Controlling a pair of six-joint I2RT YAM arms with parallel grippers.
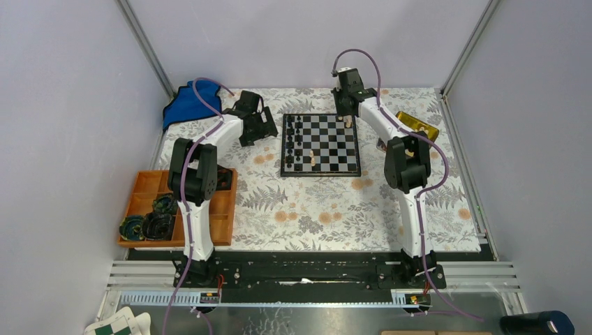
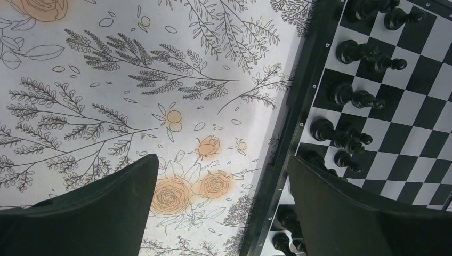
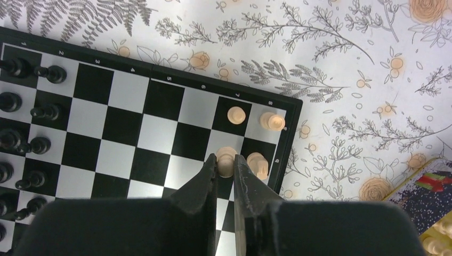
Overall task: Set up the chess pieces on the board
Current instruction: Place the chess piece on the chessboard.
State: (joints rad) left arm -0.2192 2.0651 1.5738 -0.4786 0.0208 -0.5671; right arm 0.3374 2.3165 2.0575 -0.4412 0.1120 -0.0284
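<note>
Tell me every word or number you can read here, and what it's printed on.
"1", "2", "3", "4", "5", "6", "7", "8": white digits on the black border of the board, right wrist view.
Marks on the board's side border: too small to read.
Label on the gold tin: too blurred to read.
Nothing else carries text.

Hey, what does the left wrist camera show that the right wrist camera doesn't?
Only the left wrist view: the left tool, open wide above the floral cloth beside the board. Only the right wrist view: the right tool shut on a pale piece near the board's corner, three other pale pieces close by, and a tin at the frame's edge. Both: the board, rows of black pieces and the cloth.
</note>
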